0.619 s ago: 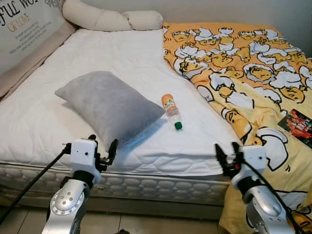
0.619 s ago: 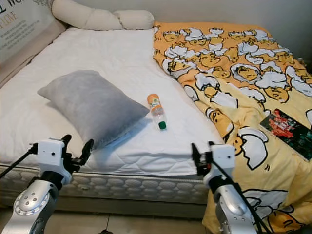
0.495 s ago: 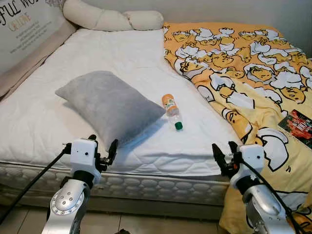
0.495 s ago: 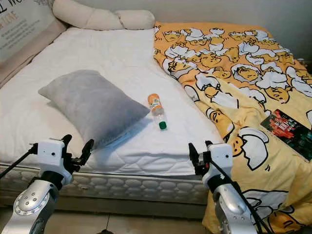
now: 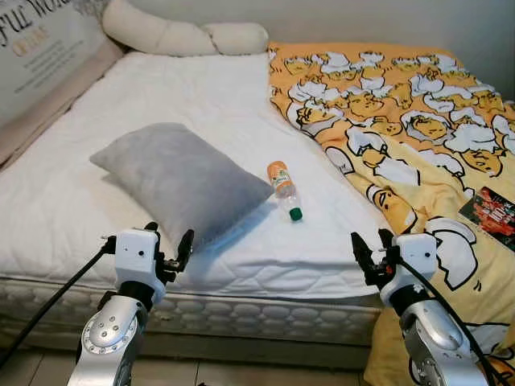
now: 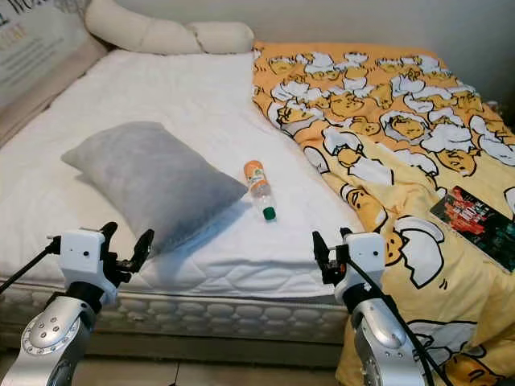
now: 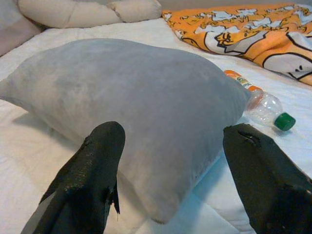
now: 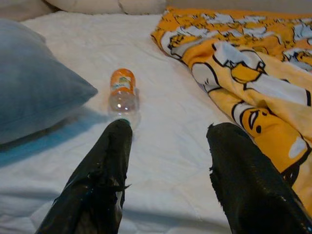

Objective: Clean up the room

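White quilted mattress on a bed, pale wall behind — lettered headboard panel, perhaps padded

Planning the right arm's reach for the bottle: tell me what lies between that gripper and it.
Nothing visible. The right gripper is open at the bed's near edge, and bare white mattress runs from it to the bottle. The grey pillow and the yellow blanket lie off to either side.
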`<state>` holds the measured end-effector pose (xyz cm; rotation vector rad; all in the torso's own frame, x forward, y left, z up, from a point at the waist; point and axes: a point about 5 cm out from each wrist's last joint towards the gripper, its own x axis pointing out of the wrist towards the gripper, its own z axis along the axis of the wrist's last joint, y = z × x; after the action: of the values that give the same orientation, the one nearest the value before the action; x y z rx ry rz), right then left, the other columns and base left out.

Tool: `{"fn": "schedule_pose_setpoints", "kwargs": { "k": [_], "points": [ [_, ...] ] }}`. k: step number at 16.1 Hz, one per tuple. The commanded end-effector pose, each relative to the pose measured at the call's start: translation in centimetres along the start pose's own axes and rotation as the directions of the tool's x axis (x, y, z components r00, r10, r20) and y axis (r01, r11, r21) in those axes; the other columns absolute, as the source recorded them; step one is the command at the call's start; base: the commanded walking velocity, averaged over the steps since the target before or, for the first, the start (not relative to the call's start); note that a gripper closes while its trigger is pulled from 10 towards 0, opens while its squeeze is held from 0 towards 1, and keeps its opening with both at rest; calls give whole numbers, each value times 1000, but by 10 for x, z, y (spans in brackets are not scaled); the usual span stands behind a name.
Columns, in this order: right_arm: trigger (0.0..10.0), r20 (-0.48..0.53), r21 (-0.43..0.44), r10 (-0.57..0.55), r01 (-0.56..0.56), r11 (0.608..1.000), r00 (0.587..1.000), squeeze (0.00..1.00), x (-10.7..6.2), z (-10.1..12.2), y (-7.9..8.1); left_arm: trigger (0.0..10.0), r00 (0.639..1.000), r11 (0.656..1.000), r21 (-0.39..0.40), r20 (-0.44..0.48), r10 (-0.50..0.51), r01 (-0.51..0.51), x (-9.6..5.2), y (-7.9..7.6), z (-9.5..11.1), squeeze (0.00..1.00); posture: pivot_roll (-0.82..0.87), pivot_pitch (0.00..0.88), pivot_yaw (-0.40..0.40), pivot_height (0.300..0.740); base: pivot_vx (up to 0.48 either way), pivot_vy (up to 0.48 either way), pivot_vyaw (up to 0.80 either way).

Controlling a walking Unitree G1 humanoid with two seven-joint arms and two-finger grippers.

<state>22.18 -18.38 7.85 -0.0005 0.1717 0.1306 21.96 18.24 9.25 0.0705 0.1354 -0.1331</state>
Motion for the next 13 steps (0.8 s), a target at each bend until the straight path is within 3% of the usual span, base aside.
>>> {"fn": "schedule_pose_setpoints", "kwargs": {
  "k": [1,4,8,13],
  "points": [
    [10000,-14,-11,-13,13,1000,1000,0,0,-2,-3,10000,1000,1000,8,6,-6,5,1,0,3,0,-13,0,30,740,341,0,0],
    [10000,-14,-63,-18,17,998,1000,0,-2,-2,-4,10000,1000,1000,-8,1,-8,8,1,-4,0,0,-27,0,31,740,336,0,0],
    [10000,-7,-56,-26,26,998,1000,0,0,1,-5,10000,1000,1000,-21,-1,-3,3,2,-6,-1,0,-48,0,36,740,333,0,0],
    [10000,-18,-96,10,-12,995,1000,0,4,-2,3,10000,1000,1000,-17,4,-16,17,6,-7,0,0,-51,0,46,740,334,0,113]
  ]
}}
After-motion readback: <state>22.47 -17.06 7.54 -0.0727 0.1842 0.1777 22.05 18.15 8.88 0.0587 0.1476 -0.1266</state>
